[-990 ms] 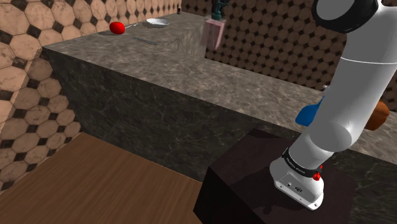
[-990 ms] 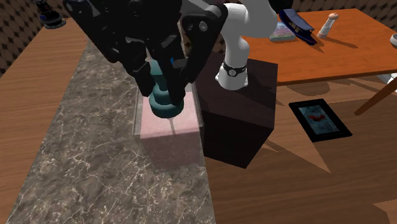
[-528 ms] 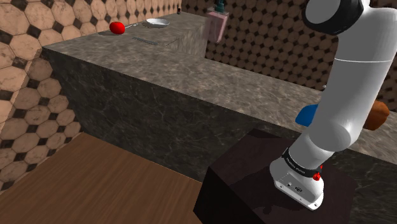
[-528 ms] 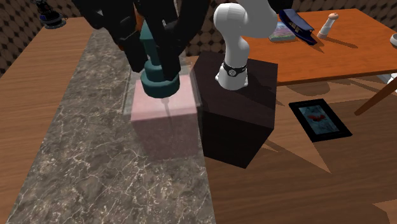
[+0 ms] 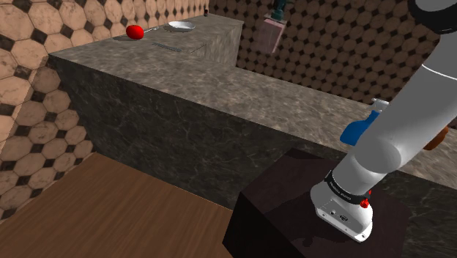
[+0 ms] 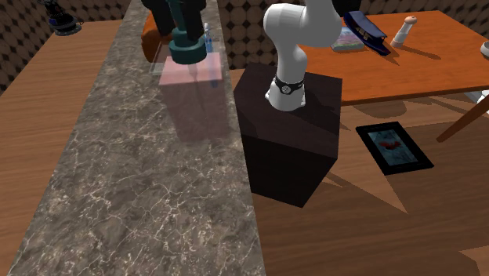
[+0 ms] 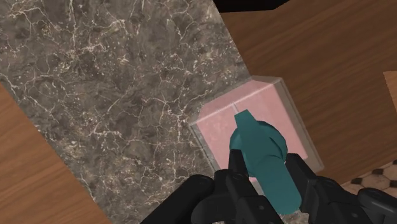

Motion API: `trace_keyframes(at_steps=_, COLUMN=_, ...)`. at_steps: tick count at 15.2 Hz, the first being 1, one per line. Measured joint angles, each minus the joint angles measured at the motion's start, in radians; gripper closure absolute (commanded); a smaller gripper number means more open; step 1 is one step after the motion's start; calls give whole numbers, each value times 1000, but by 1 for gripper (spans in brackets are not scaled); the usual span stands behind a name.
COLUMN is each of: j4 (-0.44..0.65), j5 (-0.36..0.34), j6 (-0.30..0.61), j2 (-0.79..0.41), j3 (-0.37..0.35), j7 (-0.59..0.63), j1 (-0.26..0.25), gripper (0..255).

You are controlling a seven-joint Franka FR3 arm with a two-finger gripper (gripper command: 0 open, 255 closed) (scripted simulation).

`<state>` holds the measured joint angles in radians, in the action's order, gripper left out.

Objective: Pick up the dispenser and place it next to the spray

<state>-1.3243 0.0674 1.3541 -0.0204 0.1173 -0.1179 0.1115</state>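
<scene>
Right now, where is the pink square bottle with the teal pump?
The pink dispenser hangs above the dark marble counter, top left in the second exterior view, clasped by its pump in the black gripper.

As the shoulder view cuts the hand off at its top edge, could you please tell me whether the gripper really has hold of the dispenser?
Observer: Yes. In the wrist view the gripper is shut on the dispenser, with its black fingers clasping the teal pump from either side.
Operator: Thank you. What lies under it at the moment?
Observer: In the wrist view its pink body is seen against the edge of the marble counter, partly over the stone and partly over the wooden surface beside it.
</scene>
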Motion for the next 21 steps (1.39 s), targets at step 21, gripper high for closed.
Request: trace_keyframes(at_steps=21, j4=-414, j5=-146, j6=-28, j2=442, j3=229, j7=-394, j1=161, gripper=255)
